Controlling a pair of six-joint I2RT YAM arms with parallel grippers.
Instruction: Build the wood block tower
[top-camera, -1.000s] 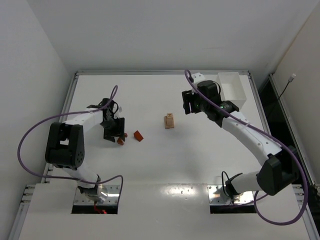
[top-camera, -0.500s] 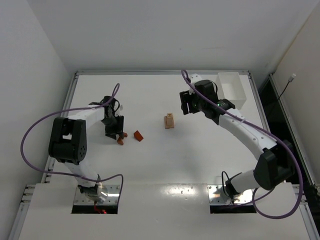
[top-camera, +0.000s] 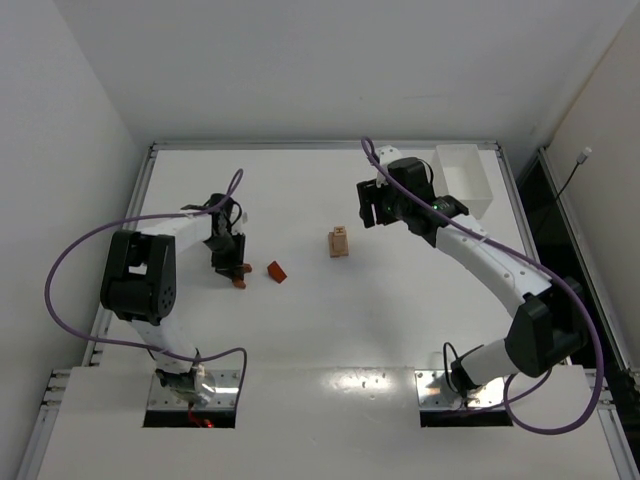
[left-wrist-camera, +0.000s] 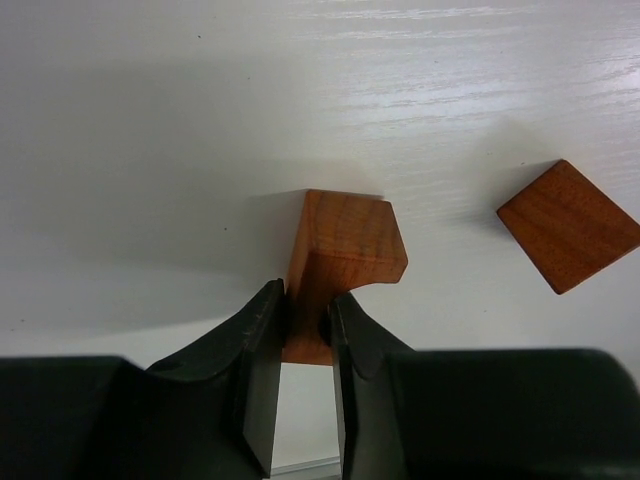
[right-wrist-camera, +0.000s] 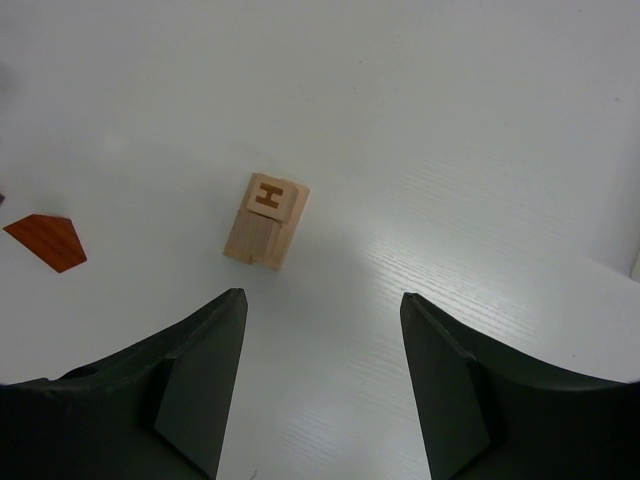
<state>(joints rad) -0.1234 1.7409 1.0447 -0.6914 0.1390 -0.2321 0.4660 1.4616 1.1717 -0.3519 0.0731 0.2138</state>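
The bin (top-camera: 465, 180) sits on the table (top-camera: 330, 330) behind the right gripper (right-wrist-camera: 322, 305). That gripper hangs with its jaws wide apart, and the tower (right-wrist-camera: 268, 222) stands just ahead of them, slightly left, untouched. The left gripper (left-wrist-camera: 305, 310) is clamped on one leg of the arch (left-wrist-camera: 345, 245), and the wedge (left-wrist-camera: 568, 227) lies ahead to its right, apart.

the reddish-brown block (left-wrist-camera: 345, 240) has its near end hidden between the fingers (left-wrist-camera: 262, 350) of the left tool (left-wrist-camera: 307, 302) (from above, it sticks out past them).
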